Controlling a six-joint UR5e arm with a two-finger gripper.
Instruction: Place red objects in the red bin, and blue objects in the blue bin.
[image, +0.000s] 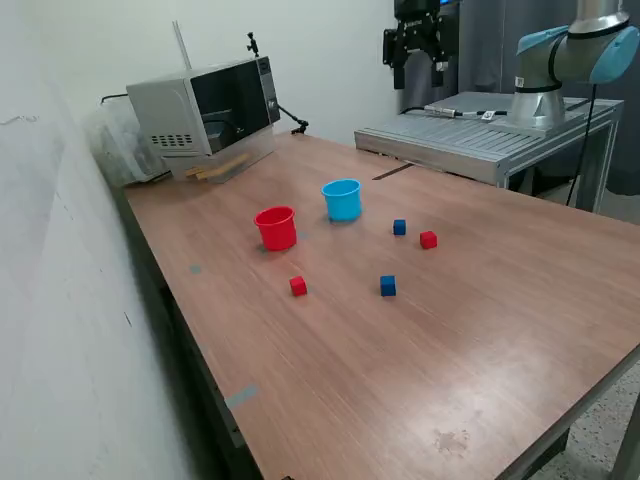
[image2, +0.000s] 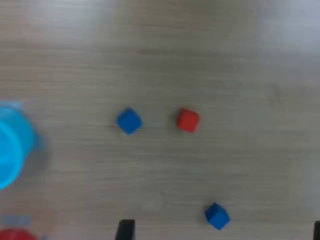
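Note:
The red bin (image: 276, 227) and the light blue bin (image: 342, 199) stand upright side by side on the wooden table. To the exterior view's right of them lie a dark blue cube (image: 399, 227) and a red cube (image: 428, 239). Nearer the front lie a second red cube (image: 298, 286) and a second blue cube (image: 388, 286). My gripper (image: 420, 70) hangs high above the table's far side, open and empty. The wrist view shows two blue cubes (image2: 129, 121) (image2: 217, 216), one red cube (image2: 188, 120), the blue bin's edge (image2: 10, 150), the red bin's rim (image2: 15, 235) and my gripper (image2: 221, 231).
A microwave (image: 205, 110) stands at the table's far corner by the wall. A grey metal platform (image: 480, 130) carrying the arm's base (image: 545, 90) adjoins the far side. The table's front edge (image: 400, 470) runs close to the camera.

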